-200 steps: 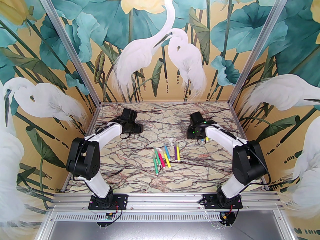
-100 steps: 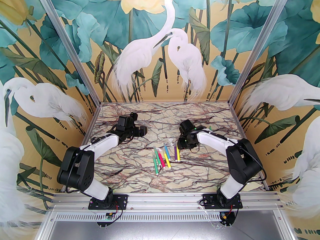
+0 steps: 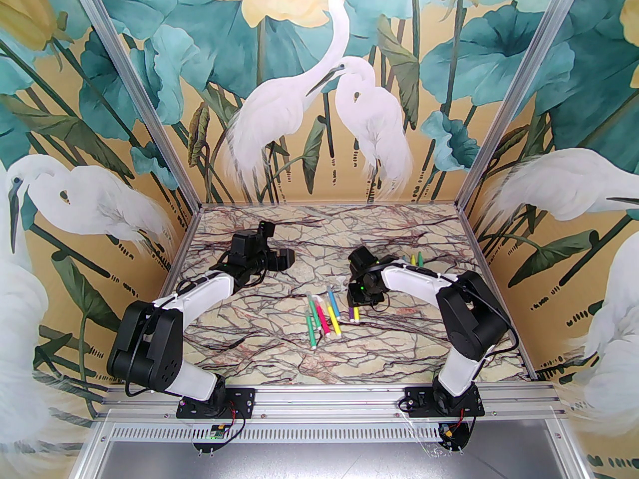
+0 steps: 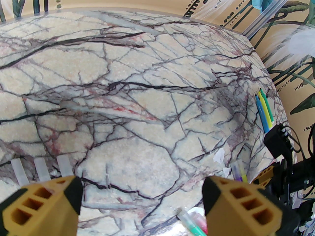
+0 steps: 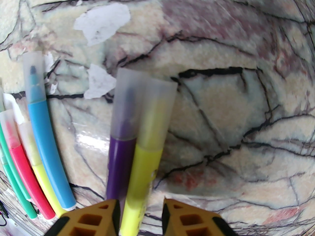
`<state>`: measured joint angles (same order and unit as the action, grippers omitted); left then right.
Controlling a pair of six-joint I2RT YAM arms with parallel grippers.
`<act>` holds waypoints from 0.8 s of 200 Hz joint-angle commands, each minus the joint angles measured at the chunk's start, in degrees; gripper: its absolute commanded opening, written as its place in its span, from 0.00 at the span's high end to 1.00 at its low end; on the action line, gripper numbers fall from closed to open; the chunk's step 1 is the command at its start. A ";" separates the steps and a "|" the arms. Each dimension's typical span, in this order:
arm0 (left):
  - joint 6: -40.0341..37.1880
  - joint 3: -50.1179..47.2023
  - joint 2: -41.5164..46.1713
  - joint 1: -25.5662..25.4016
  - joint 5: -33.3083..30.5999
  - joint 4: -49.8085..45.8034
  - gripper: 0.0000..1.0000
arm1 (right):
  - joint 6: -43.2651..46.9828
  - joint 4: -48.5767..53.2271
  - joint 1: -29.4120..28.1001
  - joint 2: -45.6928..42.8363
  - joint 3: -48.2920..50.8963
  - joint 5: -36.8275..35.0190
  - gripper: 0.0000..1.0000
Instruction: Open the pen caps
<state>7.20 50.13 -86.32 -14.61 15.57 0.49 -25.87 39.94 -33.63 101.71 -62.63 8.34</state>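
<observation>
clear plastic caps (image 4: 41,168), three already off, lie on the marble bench (image 4: 137,82) just beyond the left pincer (image 4: 141,193), which hangs spread wide and empty. further right, the right pincer (image 5: 141,213) straddles the yellow pen (image 5: 145,171), narrowly spread and not yet pinching. that pen lies against the purple pen (image 5: 120,166), so pinch the yellow body alone, leaving its cap (image 5: 157,112) free for the left pincer to pull straight off.
</observation>
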 commanded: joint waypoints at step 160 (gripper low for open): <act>0.04 -1.62 2.76 0.29 -2.83 1.27 0.15 | -3.14 7.85 -3.54 11.21 -6.80 -15.94 0.78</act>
<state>6.61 49.12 -85.17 -14.61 14.06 0.84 -27.66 47.77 -37.17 108.77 -69.60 -1.28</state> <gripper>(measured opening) 0.850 0.251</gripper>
